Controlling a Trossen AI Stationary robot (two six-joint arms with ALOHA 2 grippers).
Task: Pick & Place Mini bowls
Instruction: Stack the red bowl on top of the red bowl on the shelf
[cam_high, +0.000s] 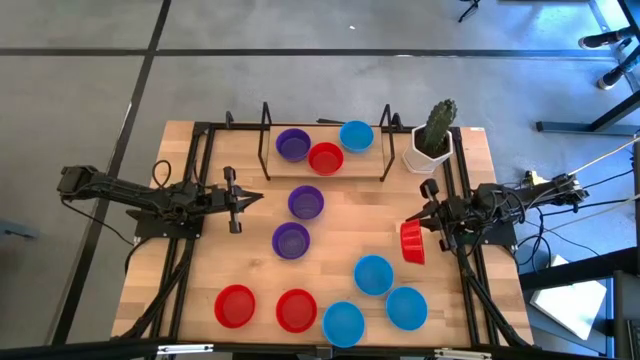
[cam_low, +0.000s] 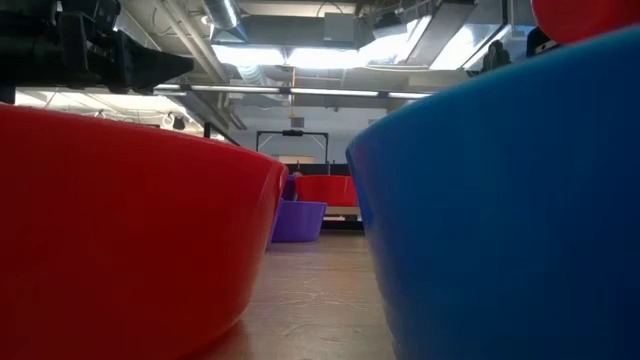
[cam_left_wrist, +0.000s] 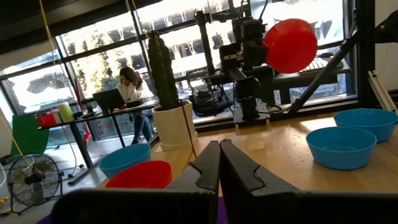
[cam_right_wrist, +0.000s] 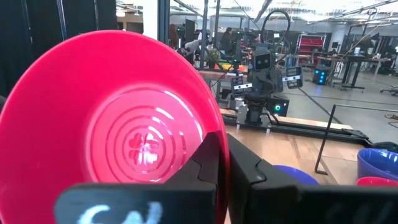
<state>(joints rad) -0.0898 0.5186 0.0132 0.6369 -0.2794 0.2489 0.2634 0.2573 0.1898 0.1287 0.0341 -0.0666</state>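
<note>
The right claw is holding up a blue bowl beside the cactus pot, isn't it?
Not quite: the bowl in the right claw is red, not blue, as the high view shows. It is indeed held up on edge near the cactus pot.

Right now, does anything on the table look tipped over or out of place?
Only one thing: a red mini bowl stands on edge instead of flat, because the right gripper has its fingers shut on the rim and holds it up near the table's right side. The other mini bowls sit upright, as does the cactus pot.
</note>
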